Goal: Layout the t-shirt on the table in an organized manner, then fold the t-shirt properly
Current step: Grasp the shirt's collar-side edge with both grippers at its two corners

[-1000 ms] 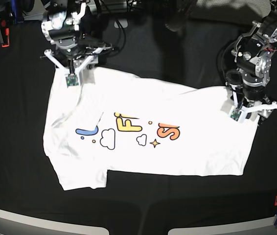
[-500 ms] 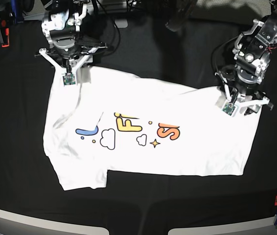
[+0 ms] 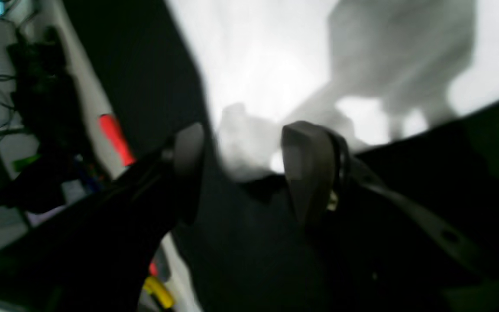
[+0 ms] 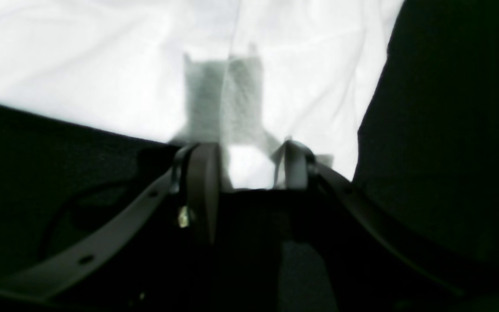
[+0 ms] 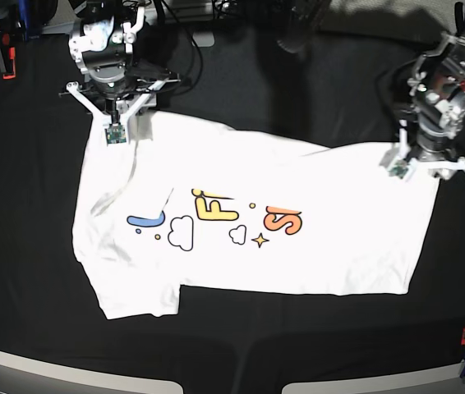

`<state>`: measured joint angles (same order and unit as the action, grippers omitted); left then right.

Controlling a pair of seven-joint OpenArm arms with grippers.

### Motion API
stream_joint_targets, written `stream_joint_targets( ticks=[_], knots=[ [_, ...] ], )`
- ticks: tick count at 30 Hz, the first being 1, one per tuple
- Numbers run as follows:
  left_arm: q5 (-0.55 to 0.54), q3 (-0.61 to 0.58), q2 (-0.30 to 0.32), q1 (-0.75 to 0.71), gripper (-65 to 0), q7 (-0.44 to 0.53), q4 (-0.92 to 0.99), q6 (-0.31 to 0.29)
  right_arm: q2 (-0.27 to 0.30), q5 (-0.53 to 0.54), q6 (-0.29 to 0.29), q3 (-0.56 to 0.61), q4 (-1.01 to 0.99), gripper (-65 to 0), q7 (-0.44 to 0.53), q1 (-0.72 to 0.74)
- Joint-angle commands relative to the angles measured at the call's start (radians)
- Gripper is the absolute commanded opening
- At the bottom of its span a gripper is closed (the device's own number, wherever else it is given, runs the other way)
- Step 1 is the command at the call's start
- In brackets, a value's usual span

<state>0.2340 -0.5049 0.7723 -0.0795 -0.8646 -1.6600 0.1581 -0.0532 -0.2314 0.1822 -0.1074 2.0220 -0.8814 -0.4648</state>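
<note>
We logged the t-shirt [image 5: 249,222] lying print-up and already folded over lengthwise across the middle of the black surface [image 5: 35,312], one sleeve [image 5: 138,291] toward the near edge, its far edge running up to both arms.

The right arm's fingers [image 4: 247,171] stood apart by a moderate gap, straddling a small white bit of the shirt's far corner; nothing was pinched that we could see. The left arm's fingers [image 3: 249,169] were also parted over the opposite corner, with a lumpy bit of cloth just beyond them (that view was blurred, so contact could not be judged).

Risks we noted:
- A diagonal crease [image 5: 286,148] ran along the far edge, and the cloth near the letters [image 5: 216,209] was rumpled. In our judgement, folding over these would lock the wrinkles in.
- If either set of fingers closed on only the thin corner edge, the cloth might slip out on the pull, or just one layer might lift.
- Uneven pulls from the two arms would likely skew the shirt.
- A low pass could snag the black cloth beneath.
</note>
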Motion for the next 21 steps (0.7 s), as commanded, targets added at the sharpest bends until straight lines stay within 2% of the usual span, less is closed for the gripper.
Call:
stream_joint_targets(
  ticks=[1, 6, 9, 11, 13, 17, 21],
  knots=[
    [0.008, 0.007, 0.027, 0.012, -34.3, 0.01, -0.018, 0.009, -0.002, 0.004, -0.007, -0.002, 0.018, -42.0, 0.023, 0.009],
    [-0.008, 0.007, 0.075, -0.019, -34.3, 0.026, -0.018, -0.046, -0.002, 0.003, -0.006, -0.002, 0.018, -42.0, 0.02, 0.039],
    [-0.007, 0.007, 0.077, -0.064, -34.3, 0.068, -0.018, -0.126, -0.002, 0.003, -0.006, -0.002, 0.018, -42.0, 0.017, 0.052],
    [-0.007, 0.007, 0.076, -0.097, -34.3, 0.132, -0.018, -0.17, -0.002, 0.004, -0.006, -0.002, 0.018, -42.0, 0.016, 0.054],
    [0.005, 0.007, 0.076, -0.109, -34.3, 0.195, -0.018, -0.17, -0.002, 0.004, -0.006, -0.002, 0.018, -42.0, 0.016, 0.054],
    [0.011, 0.007, 0.076, -0.066, -34.3, 0.245, -0.018, -0.094, -0.002, 0.006, -0.006, -0.002, 0.018, -42.0, 0.016, 0.054],
    [-0.061, 0.007, 0.075, -0.021, -34.5, 0.259, -0.016, -0.1, -0.002, 0.006, -0.006, -0.002, 0.018, -42.0, 0.013, 0.054]
  ],
)
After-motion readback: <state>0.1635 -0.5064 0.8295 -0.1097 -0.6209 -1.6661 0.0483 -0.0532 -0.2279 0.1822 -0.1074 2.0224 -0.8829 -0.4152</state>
